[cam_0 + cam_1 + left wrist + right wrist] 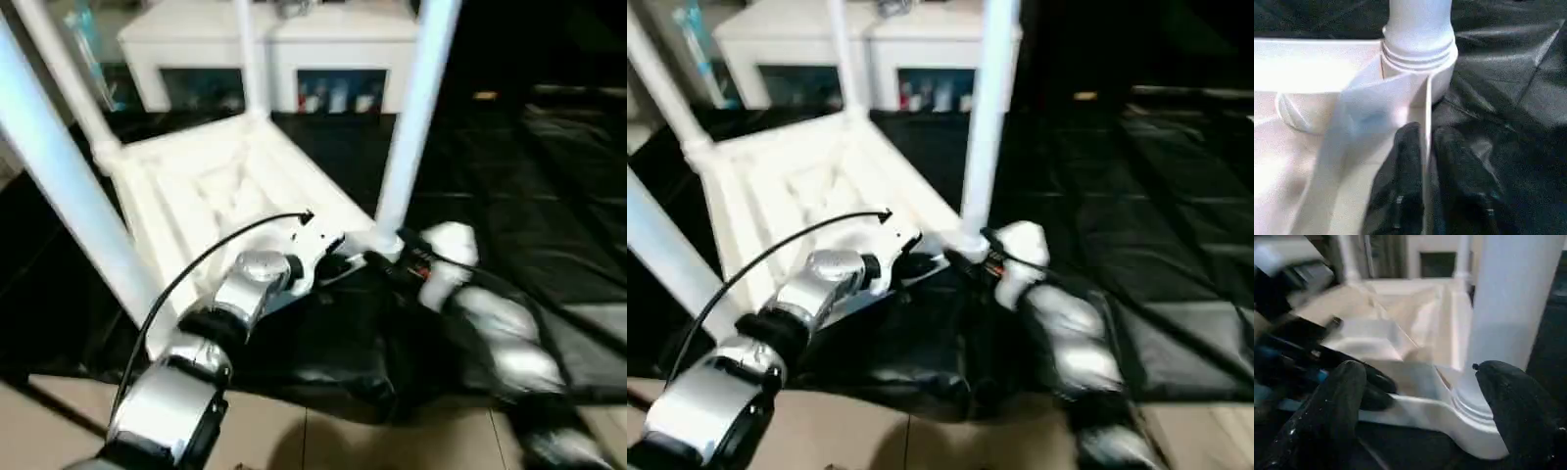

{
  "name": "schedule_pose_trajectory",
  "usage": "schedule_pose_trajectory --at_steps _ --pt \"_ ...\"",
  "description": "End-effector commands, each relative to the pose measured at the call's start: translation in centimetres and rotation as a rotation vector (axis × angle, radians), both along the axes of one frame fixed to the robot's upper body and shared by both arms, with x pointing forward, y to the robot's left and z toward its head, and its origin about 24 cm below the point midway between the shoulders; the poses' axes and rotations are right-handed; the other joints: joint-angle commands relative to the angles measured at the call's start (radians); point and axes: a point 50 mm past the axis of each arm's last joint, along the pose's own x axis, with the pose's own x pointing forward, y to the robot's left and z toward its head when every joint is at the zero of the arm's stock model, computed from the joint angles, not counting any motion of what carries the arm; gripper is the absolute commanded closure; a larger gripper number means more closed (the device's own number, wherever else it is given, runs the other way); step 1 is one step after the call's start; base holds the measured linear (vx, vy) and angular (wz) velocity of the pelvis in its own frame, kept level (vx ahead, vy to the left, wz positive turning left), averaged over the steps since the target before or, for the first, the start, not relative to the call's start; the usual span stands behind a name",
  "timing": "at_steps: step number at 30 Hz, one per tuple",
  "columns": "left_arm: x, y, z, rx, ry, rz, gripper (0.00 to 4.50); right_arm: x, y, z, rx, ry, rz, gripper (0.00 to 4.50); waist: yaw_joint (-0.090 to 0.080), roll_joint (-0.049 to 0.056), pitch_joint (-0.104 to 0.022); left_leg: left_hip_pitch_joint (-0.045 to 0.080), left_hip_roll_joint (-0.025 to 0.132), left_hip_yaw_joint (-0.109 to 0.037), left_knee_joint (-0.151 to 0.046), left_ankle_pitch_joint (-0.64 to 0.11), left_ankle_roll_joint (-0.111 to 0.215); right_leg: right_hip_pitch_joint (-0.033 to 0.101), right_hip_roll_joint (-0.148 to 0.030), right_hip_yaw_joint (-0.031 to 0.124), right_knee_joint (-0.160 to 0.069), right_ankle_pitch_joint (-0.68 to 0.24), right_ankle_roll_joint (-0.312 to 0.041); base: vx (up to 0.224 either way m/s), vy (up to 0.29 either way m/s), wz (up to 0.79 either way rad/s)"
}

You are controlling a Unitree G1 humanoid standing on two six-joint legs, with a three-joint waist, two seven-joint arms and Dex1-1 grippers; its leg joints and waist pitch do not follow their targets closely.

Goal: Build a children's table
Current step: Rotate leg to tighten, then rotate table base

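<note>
Nearest the camera, the robot's two silver forearms reach forward over a pale floor onto black sheeting point(549, 196). The left gripper point(1425, 171) sits at the near edge of the upturned table top point(206, 196), its two black fingers point(1400, 166) standing either side of the thin white rim wall, close against it and only slightly parted. Whether they press the rim cannot be told. Just beyond them rises the near right corner socket point(1420, 63), with a white leg point(411, 117) seated upright in it.

The right gripper point(1420, 401) comes in from the other side at that same corner. Its fingers are spread wide, one beside the leg's base and the other near the table's edge, with nothing between them held.

The table top lies underside up on the sheeting, ribs showing. A nearer leg point(59, 186) crosses the left of the view, and two more stand at the far corners.

Behind is a white cabinet point(284, 49) with glass doors and blurred items inside. No writing can be read.
</note>
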Motion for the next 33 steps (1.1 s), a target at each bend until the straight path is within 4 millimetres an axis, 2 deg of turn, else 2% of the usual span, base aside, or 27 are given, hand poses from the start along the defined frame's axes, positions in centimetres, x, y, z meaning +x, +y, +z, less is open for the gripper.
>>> schedule_pose_trajectory --at_steps 1,2,4,5,6,7,8,9,10,11,12,13,15,16,17,18,19,20,21,22,23,24,25,26,28,29,33 --pt "0.2 0.0 0.8 -0.021 -0.036 -0.005 3.53 -0.1 0.1 0.8 0.025 -0.017 0.039 0.56 0.007 -0.018 -0.066 0.003 0.031 -0.013 -0.075 -0.277 0.098 0.046 -0.030 0.023 -0.070 -0.299 -0.192 0.000 0.000 0.00" --pt "0.2 0.0 1.2 -0.044 -0.046 -0.013 3.40 -0.4 -0.1 1.1 0.028 -0.023 0.072 0.56 0.010 -0.018 -0.068 0.005 0.032 -0.012 -0.072 -0.255 0.100 0.047 -0.031 0.025 -0.064 -0.252 -0.212 0.051 0.007 0.04" --pt "0.2 0.1 1.6 -0.067 -0.056 -0.020 3.28 -0.6 -0.1 1.4 0.033 -0.033 0.101 0.56 0.013 -0.020 -0.070 0.007 0.033 -0.010 -0.068 -0.240 0.110 0.048 -0.034 0.026 -0.060 -0.227 -0.226 0.057 0.006 0.05" --pt "0.1 0.1 1.9 -0.085 -0.063 -0.026 3.21 -0.8 -0.2 1.7 0.041 -0.039 0.126 0.56 0.012 -0.020 -0.071 0.004 0.031 -0.008 -0.063 -0.213 0.121 0.046 -0.032 0.027 -0.054 -0.192 -0.236 0.069 0.006 0.01" --pt "-0.3 0.6 2.3 -0.115 -0.061 -0.036 3.16 -0.7 0.2 2.4 0.091 -0.047 0.139 0.56 0.011 -0.021 -0.073 0.001 0.031 -0.009 -0.061 -0.196 0.127 0.049 -0.031 0.027 -0.048 -0.167 -0.242 0.069 0.006 0.01" --pt "-0.5 0.9 2.4 -0.125 -0.058 -0.038 3.08 -0.6 0.3 2.6 0.115 -0.046 0.136 0.56 0.013 -0.021 -0.078 -0.005 0.034 -0.012 -0.057 -0.137 0.147 0.057 -0.034 0.027 -0.033 -0.084 -0.262 0.067 0.001 -0.04" --pt "-0.5 0.9 2.4 -0.125 -0.058 -0.038 2.97 -0.6 0.3 2.6 0.115 -0.046 0.136 0.56 0.011 -0.016 -0.082 -0.006 0.032 -0.012 -0.048 -0.080 0.170 0.052 -0.029 0.026 -0.021 -0.001 -0.280 0.059 -0.004 -0.02" --pt "-1.3 1.7 2.4 -0.128 -0.044 -0.056 2.88 -0.4 0.8 2.9 0.121 -0.042 0.148 0.56 0.012 -0.019 -0.092 -0.001 0.032 -0.010 -0.036 -0.012 0.193 0.051 -0.026 0.026 -0.008 0.099 -0.301 0.059 -0.004 -0.02" --pt "-1.7 2.1 2.3 -0.124 -0.036 -0.068 2.82 -0.4 1.0 2.9 0.113 -0.041 0.158 0.56 0.011 -0.020 -0.092 -0.009 0.031 -0.012 -0.035 0.024 0.211 0.055 -0.027 0.026 -0.003 0.136 -0.309 0.053 -0.006 0.00" --pt "-2.0 2.3 2.2 -0.123 -0.028 -0.083 2.66 -0.4 1.1 2.9 0.112 -0.039 0.165 0.56 0.012 -0.016 -0.088 -0.007 0.027 -0.006 -0.030 0.047 0.232 0.045 -0.023 0.025 -0.004 0.153 -0.317 0.000 0.000 0.00" --pt "-2.6 2.7 2.2 -0.121 -0.016 -0.103 2.66 -0.3 1.3 3.0 0.116 -0.037 0.173 0.56 0.015 -0.018 -0.088 -0.005 0.029 -0.006 -0.029 0.033 0.234 0.048 -0.026 0.025 -0.004 0.126 -0.316 0.000 0.000 0.00" --pt "-3.3 3.0 2.2 -0.126 -0.002 -0.124 2.52 -0.3 1.4 3.0 0.122 -0.034 0.178 0.56 0.018 -0.014 -0.090 -0.004 0.034 -0.007 -0.030 0.030 0.228 0.048 -0.029 0.025 -0.002 0.104 -0.316 0.000 0.000 0.00" --pt "-4.4 3.6 2.4 -0.140 0.020 -0.154 2.45 -0.1 1.5 3.2 0.125 -0.033 0.186 0.56 0.017 -0.018 -0.082 -0.006 0.033 -0.002 -0.033 -0.005 0.214 0.042 -0.024 0.026 -0.010 0.039 -0.303 0.000 0.000 0.00" --pt "-5.0 3.8 2.6 -0.151 0.031 -0.174 2.35 0.1 1.5 3.3 0.124 -0.033 0.186 0.56 0.019 -0.019 -0.082 -0.006 0.035 -0.002 -0.035 -0.025 0.195 0.042 -0.025 0.027 -0.010 0.002 -0.296 0.000 0.000 0.00" --pt "-5.8 4.1 2.9 -0.164 0.047 -0.199 2.26 0.2 1.5 3.5 0.123 -0.034 0.185 0.56 0.021 -0.016 -0.076 -0.003 0.039 -0.001 -0.040 -0.067 0.169 0.036 -0.024 0.028 -0.014 -0.056 -0.290 0.000 0.000 0.00" --pt "-5.8 4.1 2.9 -0.164 0.047 -0.199 2.26 0.2 1.5 3.5 0.123 -0.034 0.185 0.56 0.021 -0.016 -0.076 -0.003 0.039 -0.001 -0.040 -0.067 0.169 0.036 -0.024 0.028 -0.014 -0.056 -0.290 0.000 0.000 0.00" --pt "-6.0 4.2 2.9 -0.164 0.052 -0.205 2.11 0.3 1.5 3.6 0.122 -0.035 0.184 0.56 0.021 -0.015 -0.068 -0.003 0.038 0.001 -0.046 -0.130 0.137 0.033 -0.022 0.029 -0.023 -0.140 -0.269 -0.052 -0.002 0.01" --pt "-6.4 4.3 3.0 -0.162 0.061 -0.222 2.11 0.4 1.6 3.7 0.116 -0.038 0.184 0.56 0.021 -0.012 -0.066 0.005 0.038 0.003 -0.050 -0.192 0.099 0.029 -0.021 0.031 -0.031 -0.212 -0.245 -0.057 -0.006 0.04" --pt "-6.9 4.2 3.1 -0.147 0.074 -0.246 1.93 0.6 1.9 3.7 0.107 -0.039 0.181 0.56 0.022 -0.014 -0.066 0.008 0.039 0.002 -0.052 -0.220 0.072 0.027 -0.021 0.032 -0.034 -0.249 -0.224 -0.057 -0.006 0.04" --pt "-6.9 4.2 3.1 -0.147 0.074 -0.246 1.86 0.6 1.9 3.7 0.107 -0.039 0.181 0.56 0.022 -0.014 -0.065 0.007 0.039 0.001 -0.054 -0.224 0.063 0.027 -0.021 0.033 -0.035 -0.258 -0.216 -0.057 -0.008 0.03" --pt "-7.3 4.1 3.0 -0.109 0.085 -0.248 1.74 1.0 2.1 3.7 0.087 -0.040 0.165 0.56 0.022 -0.014 -0.062 0.005 0.035 0.000 -0.058 -0.247 0.040 0.027 -0.021 0.033 -0.041 -0.302 -0.188 -0.052 -0.007 0.00" --pt "-7.4 4.1 3.0 -0.104 0.085 -0.247 1.74 1.0 2.1 3.7 0.085 -0.041 0.163 0.56 0.022 -0.014 -0.062 0.005 0.035 0.000 -0.058 -0.247 0.040 0.027 -0.021 0.033 -0.041 -0.302 -0.188 -0.052 -0.007 0.00" --pt "-7.5 4.0 2.8 -0.069 0.087 -0.247 1.62 1.1 2.3 3.7 0.081 -0.042 0.159 0.56 0.020 -0.012 -0.059 0.003 0.034 -0.002 -0.062 -0.279 0.019 0.025 -0.021 0.034 -0.046 -0.352 -0.160 0.000 0.000 0.00" --pt "-7.7 3.8 2.5 -0.038 0.098 -0.238 1.43 1.4 2.5 3.6 0.071 -0.041 0.145 0.56 0.019 -0.011 -0.059 0.005 0.033 -0.002 -0.063 -0.292 0.014 0.024 -0.021 0.034 -0.048 -0.368 -0.152 0.000 0.000 0.00" --pt "-7.8 3.7 2.3 -0.009 0.108 -0.230 1.37 1.6 2.8 3.7 0.065 -0.044 0.133 0.56 0.017 -0.011 -0.060 0.005 0.030 -0.005 -0.064 -0.302 0.001 0.025 -0.021 0.033 -0.052 -0.396 -0.134 0.000 0.000 0.00" --pt "-8.2 3.4 1.4 0.063 0.128 -0.212 1.22 2.1 3.6 3.7 0.045 -0.058 0.102 0.56 0.018 -0.007 -0.061 0.005 0.031 -0.006 -0.065 -0.304 -0.006 0.022 -0.021 0.034 -0.054 -0.396 -0.125 0.000 0.000 0.00" --pt "-8.4 3.4 1.0 0.093 0.139 -0.188 0.92 2.7 3.8 3.7 0.037 -0.057 0.044 0.56 0.011 -0.010 -0.062 0.003 0.027 -0.007 -0.065 -0.311 -0.010 0.023 -0.018 0.032 -0.055 -0.396 -0.122 0.000 0.000 0.00"
